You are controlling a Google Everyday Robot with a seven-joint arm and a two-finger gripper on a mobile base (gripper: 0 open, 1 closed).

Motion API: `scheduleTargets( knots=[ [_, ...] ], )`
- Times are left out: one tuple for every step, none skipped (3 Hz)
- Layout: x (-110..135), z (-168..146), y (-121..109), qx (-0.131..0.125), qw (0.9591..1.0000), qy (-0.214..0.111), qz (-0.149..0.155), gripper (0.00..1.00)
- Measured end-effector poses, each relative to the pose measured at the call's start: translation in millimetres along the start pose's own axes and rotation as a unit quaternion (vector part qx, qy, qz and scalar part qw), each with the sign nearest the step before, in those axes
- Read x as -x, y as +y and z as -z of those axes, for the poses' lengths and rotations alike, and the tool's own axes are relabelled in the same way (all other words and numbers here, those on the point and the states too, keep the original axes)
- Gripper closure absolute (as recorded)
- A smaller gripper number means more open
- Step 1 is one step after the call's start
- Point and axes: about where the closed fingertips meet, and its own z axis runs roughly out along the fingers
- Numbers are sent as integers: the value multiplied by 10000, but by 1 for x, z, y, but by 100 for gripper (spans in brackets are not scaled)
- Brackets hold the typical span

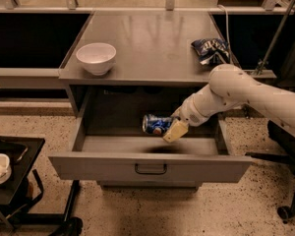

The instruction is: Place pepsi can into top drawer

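Pepsi can (155, 124) looks light, smooth and easy to dent. The gripper (173, 127) is opening at its end, over the top drawer (88, 165).

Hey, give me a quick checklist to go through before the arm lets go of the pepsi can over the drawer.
1. Top drawer pulled open: ok.
2. Gripper shut on the pepsi can: not ok, it is opening, with the can on its side.
3. Can over the drawer's inside, not its front panel: ok, its shadow falls on the drawer floor.
4. Can touching the drawer floor: not ok, it seems to hang above it.
5. White bowl and chip bag out of the way: ok, both sit on the top surface above the drawer.
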Motion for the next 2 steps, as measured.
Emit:
scheduleTargets(
  knots=[
    [0,0,0,0,10000,0,0,58],
    [0,0,0,0,10000,0,0,36]
  ],
)
